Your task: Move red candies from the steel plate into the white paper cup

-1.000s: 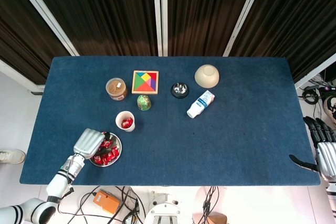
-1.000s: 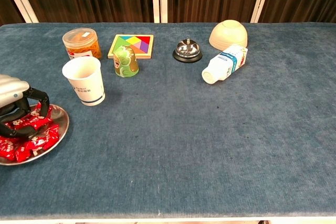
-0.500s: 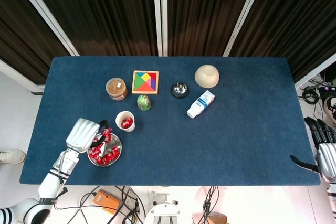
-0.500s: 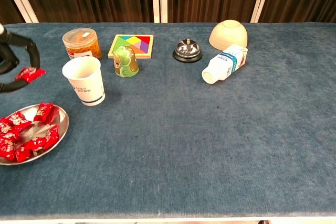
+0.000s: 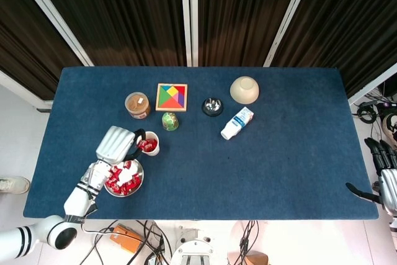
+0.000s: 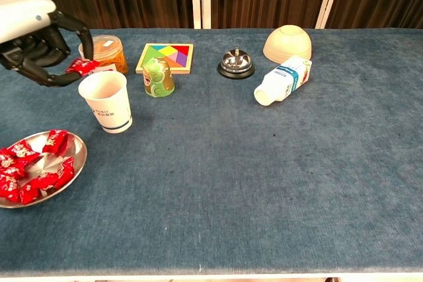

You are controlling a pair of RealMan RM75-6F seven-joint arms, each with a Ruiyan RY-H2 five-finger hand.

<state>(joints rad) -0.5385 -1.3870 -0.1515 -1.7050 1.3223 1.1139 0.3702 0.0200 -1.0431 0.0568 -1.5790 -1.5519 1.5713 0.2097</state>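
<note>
The left robot hand (image 6: 36, 41) pinches a red candy (image 6: 82, 66) in its fingertips, held just above the rim of the white paper cup (image 6: 106, 102); in the head view the cup (image 5: 148, 143) already shows red inside. Half a second ago this robot hand was lower and further left, beside the steel plate (image 6: 75, 163), and a second ago it lay on the red candies (image 6: 33, 171) there. The right robot hand (image 5: 383, 175) hangs off the bench's right end with its fingers spread, holding nothing, as before.

The bench (image 5: 279, 159) is covered in dark blue cloth, with dark curtains and white frames behind and cables on the pale floor below. On it also stand a snack jar (image 6: 104, 53), a tangram puzzle (image 6: 166, 57), a green figurine (image 6: 158, 77), a call bell (image 6: 236, 64), an upturned bowl (image 6: 287, 43) and a toppled white bottle (image 6: 283, 80). Blue print on cup and bottle is too small to read.
</note>
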